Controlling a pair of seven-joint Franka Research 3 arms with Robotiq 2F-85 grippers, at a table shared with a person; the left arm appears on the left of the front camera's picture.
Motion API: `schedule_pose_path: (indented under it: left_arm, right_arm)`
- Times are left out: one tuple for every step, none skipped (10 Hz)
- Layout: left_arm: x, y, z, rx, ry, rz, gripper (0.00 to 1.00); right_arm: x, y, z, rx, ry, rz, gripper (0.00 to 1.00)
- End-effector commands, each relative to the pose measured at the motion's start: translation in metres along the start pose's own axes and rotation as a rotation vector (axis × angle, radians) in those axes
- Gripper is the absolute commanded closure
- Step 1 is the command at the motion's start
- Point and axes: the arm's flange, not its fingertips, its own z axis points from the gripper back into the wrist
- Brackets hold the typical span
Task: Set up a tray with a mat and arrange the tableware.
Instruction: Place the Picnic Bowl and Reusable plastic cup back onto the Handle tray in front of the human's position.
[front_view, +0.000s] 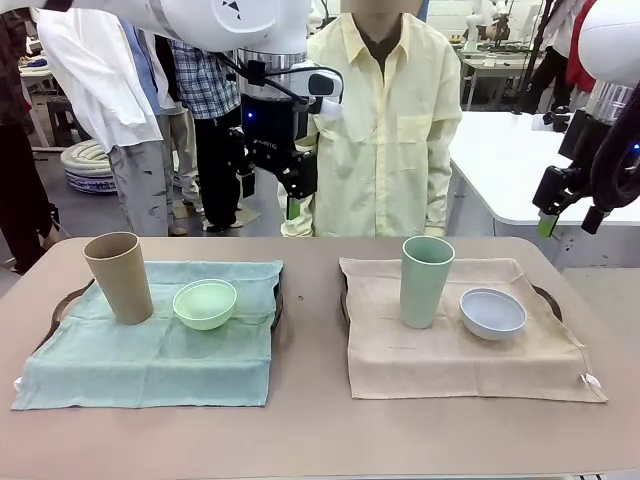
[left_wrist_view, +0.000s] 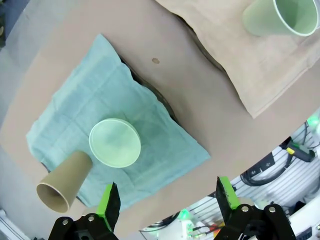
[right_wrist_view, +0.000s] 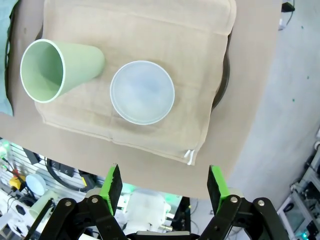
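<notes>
Tableware sitting arranged: tan tumbler (front_view: 118, 277) beside mint bowl (front_view: 205, 303) on teal mat (front_view: 150, 350); sage tumbler (front_view: 426, 281) beside pale bowl (front_view: 492, 312) on beige mat (front_view: 460, 345). Left gripper (front_view: 268, 185) hovering high, spread, empty; right gripper (front_view: 568, 215) hanging spread, empty. Risk: descending arm clipping tall tumbler, tipping it.

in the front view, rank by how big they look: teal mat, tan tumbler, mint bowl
1. teal mat, by far the largest
2. tan tumbler
3. mint bowl, smallest, though its footprint is close to the tumbler's
</notes>
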Motion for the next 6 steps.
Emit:
schedule_pose_path:
  left_arm:
    - [-0.0027,0.0004,-0.0003,0.020,0.003,0.008,0.00]
    - [-0.0027,0.0004,-0.0003,0.020,0.003,0.008,0.00]
    - [-0.0027,0.0004,-0.0003,0.020,0.003,0.008,0.00]
    - [-0.0027,0.0004,-0.0003,0.020,0.003,0.008,0.00]
    - [-0.0027,0.0004,-0.0003,0.020,0.003,0.008,0.00]
    - [-0.0027,0.0004,-0.0003,0.020,0.003,0.008,0.00]
  right_arm:
    - [0.0002,-0.0008,0.0003,-0.004,-0.016,0.022,0.12]
    - [0.0002,-0.0008,0.0003,-0.004,-0.016,0.022,0.12]
    - [0.0002,-0.0008,0.0003,-0.004,-0.016,0.022,0.12]
    - [0.0002,-0.0008,0.0003,-0.004,-0.016,0.022,0.12]
    - [0.0002,-0.0008,0.0003,-0.004,-0.016,0.022,0.12]
    - [0.0002,-0.0008,0.0003,-0.004,-0.016,0.022,0.12]
